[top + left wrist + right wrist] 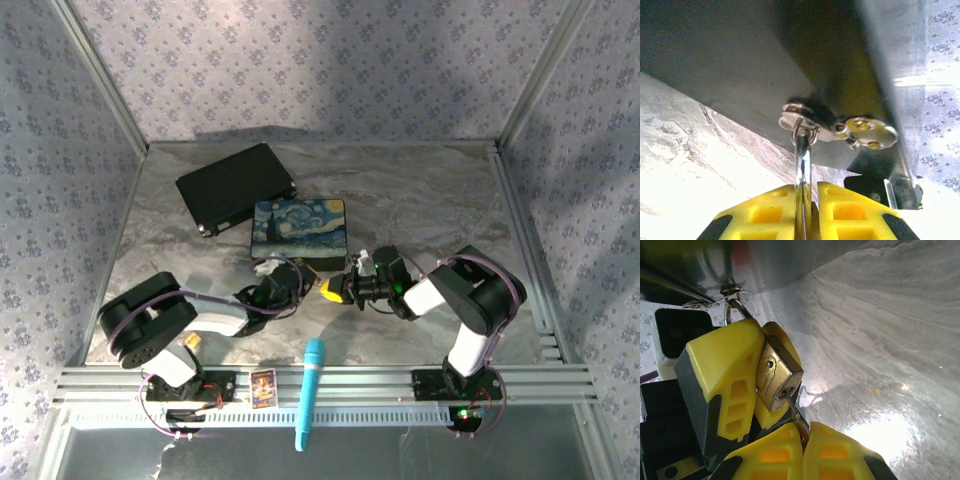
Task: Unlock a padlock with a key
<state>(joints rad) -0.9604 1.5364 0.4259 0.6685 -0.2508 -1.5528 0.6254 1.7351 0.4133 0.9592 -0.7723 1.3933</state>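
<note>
Observed: the small brass-yellow padlock with a pale silvery shackle (776, 380) sits left of centre in the right wrist view, clear of the grey marbled tabletop (880, 340).

Left gripper (804, 192): yellow fingers clenched on the padlock. In the left wrist view the shackle rises from between them, bottom centre, to a silvery metal fitting (807, 120) at mid-frame.

Right gripper (801, 432): jaws clenched on the thin silvery key (791, 405), bottom centre of its own view. The key's tip is seated in the padlock's lower face.

In the top view both grippers meet at centre frame, just below the blue swirl-painted box (298, 226).
</note>
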